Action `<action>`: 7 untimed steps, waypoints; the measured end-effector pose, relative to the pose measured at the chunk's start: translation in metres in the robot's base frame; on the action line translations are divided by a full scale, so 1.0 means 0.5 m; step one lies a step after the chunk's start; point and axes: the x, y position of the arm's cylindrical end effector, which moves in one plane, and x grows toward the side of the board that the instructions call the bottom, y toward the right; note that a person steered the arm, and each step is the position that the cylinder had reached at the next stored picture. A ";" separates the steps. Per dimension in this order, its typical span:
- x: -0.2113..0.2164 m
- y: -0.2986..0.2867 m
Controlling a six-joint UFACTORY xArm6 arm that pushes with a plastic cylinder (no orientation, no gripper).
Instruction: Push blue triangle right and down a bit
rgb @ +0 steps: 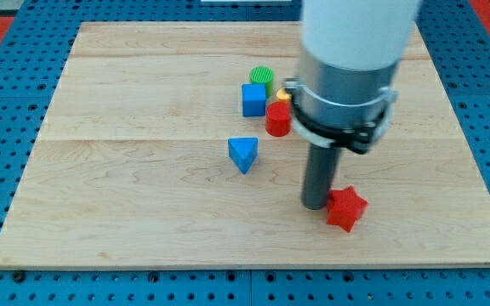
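Blue triangle [243, 154], a small solid block of what looks like hard plastic, lies near the middle of the pale wooden tabletop [126, 212], well apart from my tip [315, 205]. No jaws exist on this rig, so nothing is clasped or released; only the dark rod shows. My tip stands toward the view's right and lower than the triangle, touching or just beside a red star-shaped block [346, 208]. Further up sit a red cylinder [278, 119], a blue cube [253, 99], a green cylinder [262, 77] and a partly hidden yellow block [283, 96]. I judge the triangle light, stiff and easily slid; pressing its upper-left face should drive it right and down without spinning.
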 end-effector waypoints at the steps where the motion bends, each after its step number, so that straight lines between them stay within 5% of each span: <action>1: 0.000 0.092; 2: 0.000 0.151; 3: -0.028 0.083; 5: -0.009 -0.345; 6: -0.124 -0.426; 7: -0.149 -0.229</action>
